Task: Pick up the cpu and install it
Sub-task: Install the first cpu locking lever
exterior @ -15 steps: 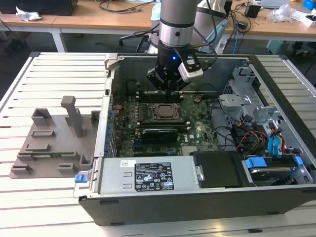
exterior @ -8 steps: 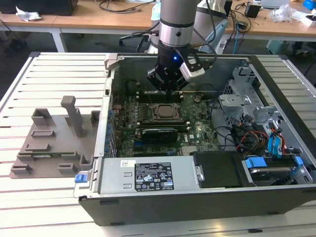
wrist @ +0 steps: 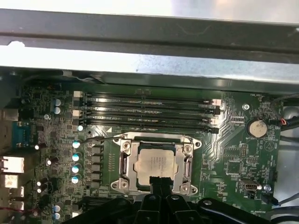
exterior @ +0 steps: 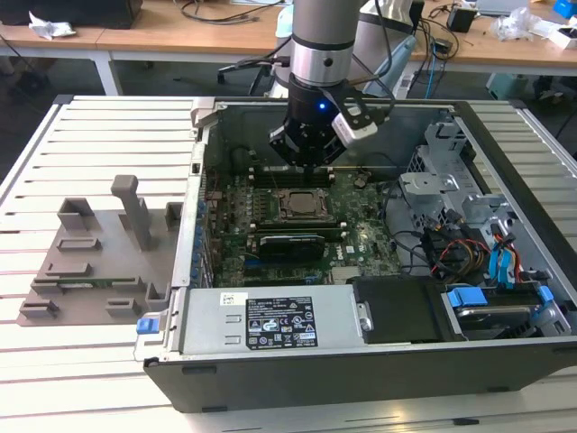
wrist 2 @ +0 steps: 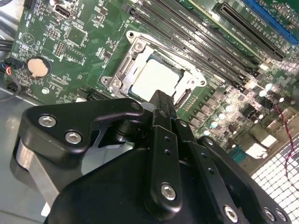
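Cpu [wrist: 156, 163] sits within socket frame [wrist: 124, 164], hand [wrist: 159, 181] near its edge.

Slatted table [exterior: 108, 135] bears computer case [exterior: 361, 374] (open), grey fixture [exterior: 90, 262].

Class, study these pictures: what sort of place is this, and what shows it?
Probably a robotics lab or workshop: a robot arm hangs over an open computer case on a slatted table, and cluttered desks stand behind.
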Robot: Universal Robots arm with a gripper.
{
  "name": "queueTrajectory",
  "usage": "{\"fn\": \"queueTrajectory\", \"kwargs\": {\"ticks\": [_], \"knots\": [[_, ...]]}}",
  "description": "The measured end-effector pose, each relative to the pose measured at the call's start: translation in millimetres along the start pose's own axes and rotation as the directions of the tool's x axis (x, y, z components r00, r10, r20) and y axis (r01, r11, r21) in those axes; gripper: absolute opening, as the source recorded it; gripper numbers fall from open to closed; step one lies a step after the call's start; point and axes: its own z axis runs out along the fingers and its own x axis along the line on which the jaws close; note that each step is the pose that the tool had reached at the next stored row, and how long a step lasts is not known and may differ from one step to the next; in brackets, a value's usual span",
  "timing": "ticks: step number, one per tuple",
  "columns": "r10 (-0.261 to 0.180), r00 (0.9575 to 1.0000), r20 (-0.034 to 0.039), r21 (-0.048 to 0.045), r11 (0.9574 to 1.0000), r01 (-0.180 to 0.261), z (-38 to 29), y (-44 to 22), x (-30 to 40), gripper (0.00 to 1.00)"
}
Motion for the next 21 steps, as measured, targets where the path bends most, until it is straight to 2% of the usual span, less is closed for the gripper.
{"fn": "queueTrajectory", "kwargs": {"ticks": [8,16,21], "knots": [[-0.060,0.9982,0.0035,0.0003,0.9982,0.060,0.0,0.0,0.0,0.11],[-0.117,0.9931,0.0070,0.0008,0.9931,0.117,0.0,0.0,0.0,0.11],[-0.154,0.9881,0.0091,0.0012,0.9881,0.153,0.0,0.0,0.0,0.11]]}}
